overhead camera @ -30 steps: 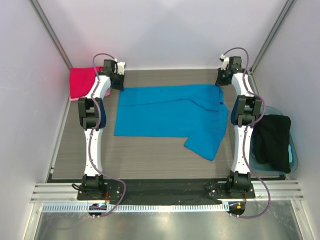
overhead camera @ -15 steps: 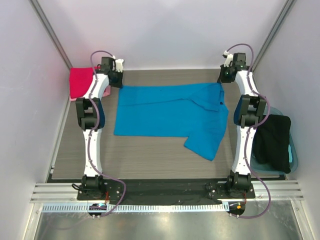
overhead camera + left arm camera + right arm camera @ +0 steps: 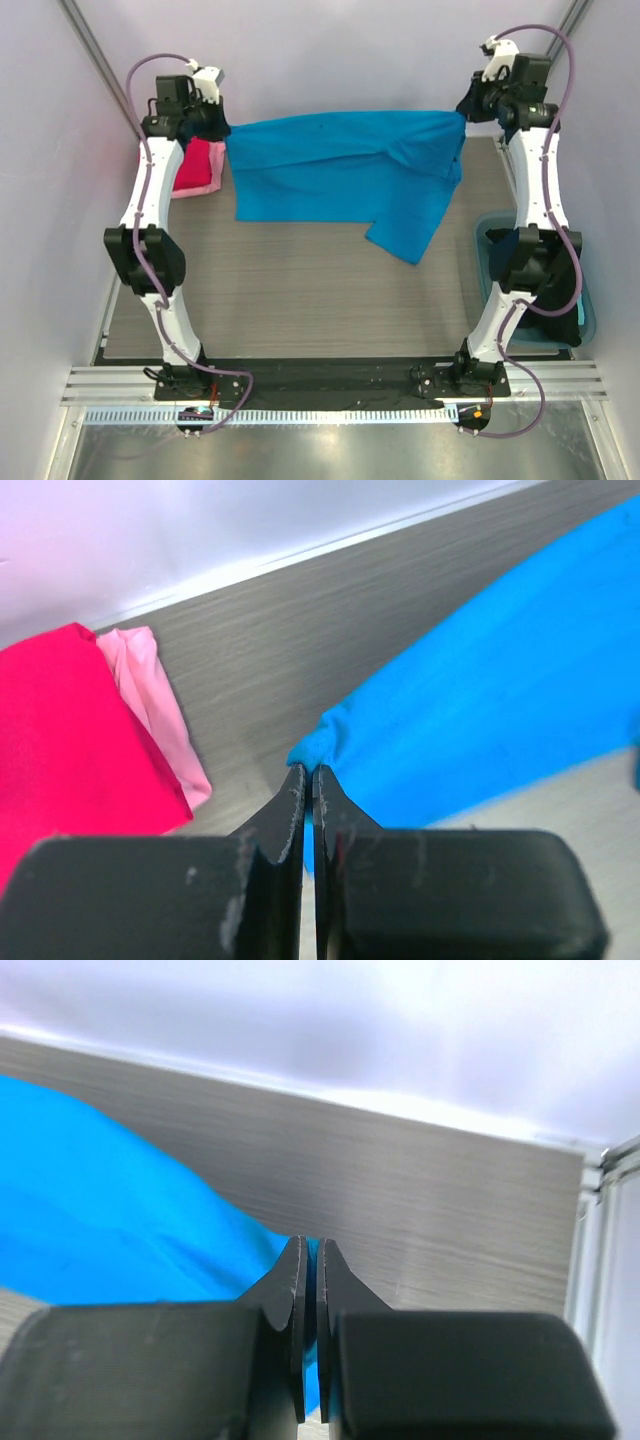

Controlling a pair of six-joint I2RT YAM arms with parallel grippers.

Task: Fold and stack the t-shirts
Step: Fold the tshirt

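Over the walled grey table (image 3: pixel 300 300), left hand (image 3: pixel 308 772) and right hand (image 3: pixel 308 1244) pinch the blue t-shirt (image 3: pixel 330 165).

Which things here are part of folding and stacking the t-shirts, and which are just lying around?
Part of the job: blue t-shirt, red t-shirt, pink t-shirt at its edge.
Lying about: blue plastic tub, black cloth inside it.

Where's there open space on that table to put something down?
The widest bare stretch of table lies between the blue shirt and the near edge. Crowded: far left corner, red shirt over pink shirt; right edge, the blue tub.
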